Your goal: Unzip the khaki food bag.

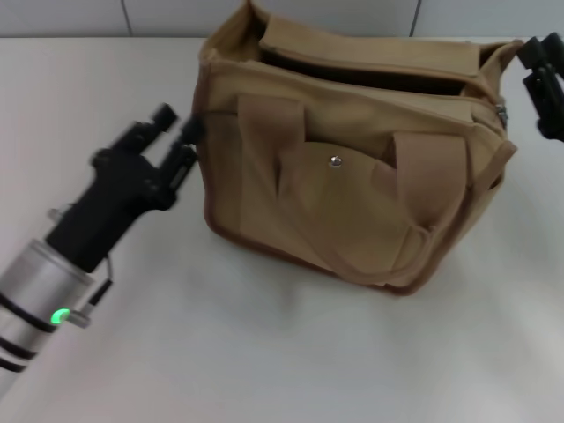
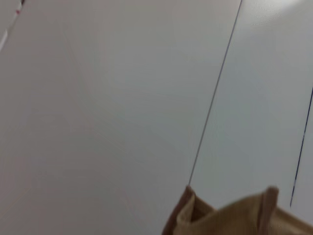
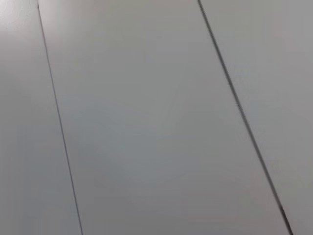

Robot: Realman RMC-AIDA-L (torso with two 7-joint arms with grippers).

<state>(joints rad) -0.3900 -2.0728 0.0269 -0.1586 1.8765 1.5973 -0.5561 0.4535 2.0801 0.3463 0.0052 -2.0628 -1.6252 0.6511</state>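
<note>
The khaki food bag (image 1: 352, 194) stands on the white table in the middle of the head view, its front pocket with the metal snap (image 1: 335, 161) facing me. A dark gap runs along its top. The silver zipper pull (image 1: 502, 113) sits at the bag's right end. My left gripper (image 1: 178, 128) is open, right beside the bag's left end, its nearer finger at the bag's edge. My right gripper (image 1: 545, 79) is just off the bag's right end, near the zipper pull. A corner of the bag also shows in the left wrist view (image 2: 234, 215).
The white table (image 1: 264, 352) spreads in front of the bag and to its left. A tiled wall (image 1: 132, 13) rises behind the table. The right wrist view shows only wall panels (image 3: 146, 122).
</note>
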